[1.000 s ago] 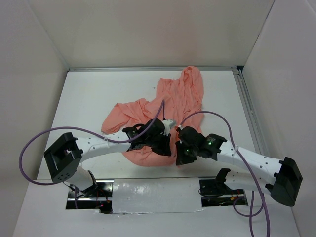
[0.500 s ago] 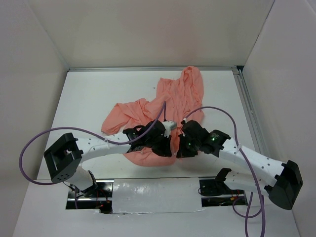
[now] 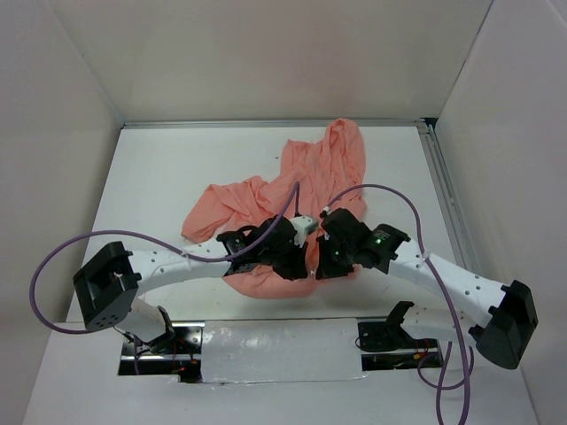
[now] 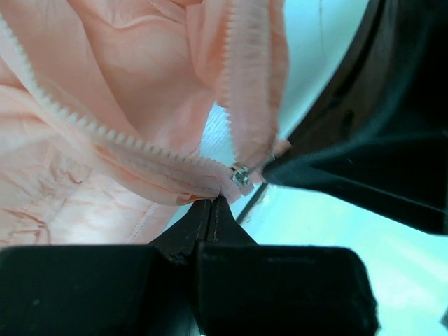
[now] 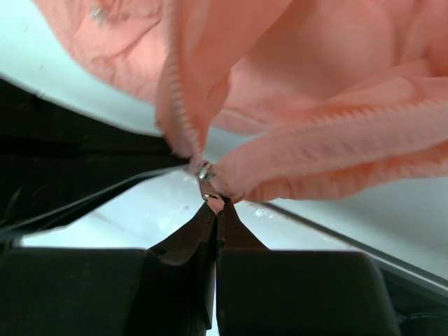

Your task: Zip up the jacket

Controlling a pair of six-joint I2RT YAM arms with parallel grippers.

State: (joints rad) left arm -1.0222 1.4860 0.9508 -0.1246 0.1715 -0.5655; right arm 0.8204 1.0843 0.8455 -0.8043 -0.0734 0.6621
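Moving up and toward the back since a second ago, the right arm (image 3: 416, 264) is meeting the left arm (image 3: 177, 262) over the jacket (image 3: 306, 173), which is lying crumpled on the white surface (image 3: 168, 168). Now the right jaws and left jaws are each pinching shut on its hem beside the metal zipper slider (image 5: 204, 172).

You have one jacket (image 3: 310, 168), a single salmon-pink heap in the middle of the top view, lying on one white table (image 3: 168, 168). You have two arms, the left arm (image 3: 177, 264) at lower left and the right arm (image 3: 452, 283) at lower right. There are two grippers, the left gripper (image 4: 212, 203) and the right gripper (image 5: 214, 208). Count two purple cables, the left cable (image 3: 106, 234) and the right cable (image 3: 376, 187). In the left wrist view you get two rows of zipper teeth, the slanting row (image 4: 105, 133) and the upright row (image 4: 245, 70), and one metal slider (image 4: 241, 175).
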